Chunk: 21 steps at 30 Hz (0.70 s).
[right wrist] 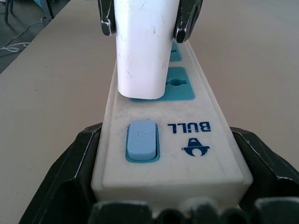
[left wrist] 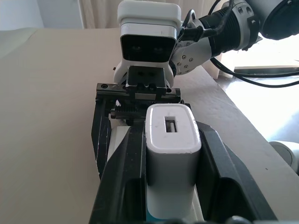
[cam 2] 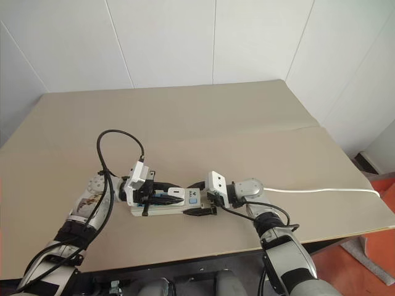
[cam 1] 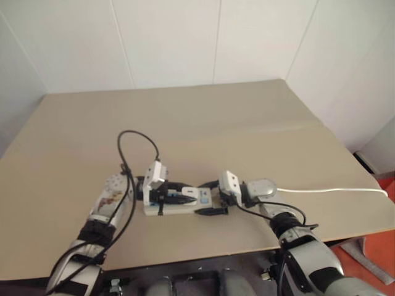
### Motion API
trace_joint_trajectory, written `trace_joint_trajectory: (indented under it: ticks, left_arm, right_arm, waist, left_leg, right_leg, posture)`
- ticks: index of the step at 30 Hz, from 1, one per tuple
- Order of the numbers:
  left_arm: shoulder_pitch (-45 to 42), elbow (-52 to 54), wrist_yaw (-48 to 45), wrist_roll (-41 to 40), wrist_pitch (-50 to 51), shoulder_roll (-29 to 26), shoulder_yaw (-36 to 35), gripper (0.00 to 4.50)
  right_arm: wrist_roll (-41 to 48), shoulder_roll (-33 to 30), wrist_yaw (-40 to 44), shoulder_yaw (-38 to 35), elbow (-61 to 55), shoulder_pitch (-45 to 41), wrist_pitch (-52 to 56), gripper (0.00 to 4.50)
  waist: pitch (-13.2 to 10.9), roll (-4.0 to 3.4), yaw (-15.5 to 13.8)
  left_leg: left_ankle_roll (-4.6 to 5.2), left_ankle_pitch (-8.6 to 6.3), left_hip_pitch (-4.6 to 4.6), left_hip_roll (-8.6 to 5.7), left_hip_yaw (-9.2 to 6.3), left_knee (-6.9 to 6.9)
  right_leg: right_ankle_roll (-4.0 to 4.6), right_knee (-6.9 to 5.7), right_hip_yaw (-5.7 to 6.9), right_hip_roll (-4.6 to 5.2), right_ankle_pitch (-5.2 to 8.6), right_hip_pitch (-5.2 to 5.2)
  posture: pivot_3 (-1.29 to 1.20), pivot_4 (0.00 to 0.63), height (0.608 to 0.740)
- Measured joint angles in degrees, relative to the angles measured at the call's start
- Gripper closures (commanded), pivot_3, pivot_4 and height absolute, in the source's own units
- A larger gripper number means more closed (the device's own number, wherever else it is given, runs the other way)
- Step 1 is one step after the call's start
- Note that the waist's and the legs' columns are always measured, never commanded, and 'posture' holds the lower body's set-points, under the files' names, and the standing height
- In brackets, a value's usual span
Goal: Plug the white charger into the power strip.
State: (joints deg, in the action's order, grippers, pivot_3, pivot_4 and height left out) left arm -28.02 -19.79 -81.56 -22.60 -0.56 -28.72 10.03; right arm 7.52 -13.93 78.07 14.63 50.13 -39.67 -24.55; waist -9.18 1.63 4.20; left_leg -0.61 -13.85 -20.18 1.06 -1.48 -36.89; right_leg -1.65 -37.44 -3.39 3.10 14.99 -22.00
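The left end effector (left wrist: 170, 158) was clenched on the small, smooth white plastic charger block (left wrist: 170, 135), holding it upright over the blue socket nearest the switch, its base apparently touching the socket face; I judged it partly seated at most. The right end effector (right wrist: 170, 205) gripped the switch end of the long white plastic power strip (right wrist: 187, 140), likely to steady it against the push. The strip lay on the matte beige bench (cam 1: 247, 123), its thin white cable (cam 1: 333, 190) trailing right.
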Motion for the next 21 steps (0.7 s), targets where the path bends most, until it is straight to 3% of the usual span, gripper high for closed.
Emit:
trace_joint_trajectory:
  ticks: [11,21]
  left_arm:
    - [6.6,5.2,6.1,-0.2,0.2,-0.4,-0.4,3.49]
    - [6.9,6.2,6.6,-0.2,0.6,-1.0,0.2,3.49]
  right_arm:
    - [0.0,0.0,-0.7,0.9,0.1,0.7,0.6,1.06]
    - [0.0,0.0,-0.6,1.2,0.2,0.6,0.6,1.06]
  waist:
    - [1.2,-0.20,0.1]
    - [1.4,-0.23,0.1]
  left_leg:
    - [0.11,-0.08,0.02,0.11,0.06,0.23]
    - [0.16,-0.14,0.03,0.12,0.11,0.26]
  right_leg:
    - [0.03,0.33,-0.07,-0.05,-0.01,0.01]
    - [0.07,0.37,-0.15,-0.10,0.02,0.00]
  posture:
    - [0.00,0.150,0.740]
    - [0.00,0.150,0.740]
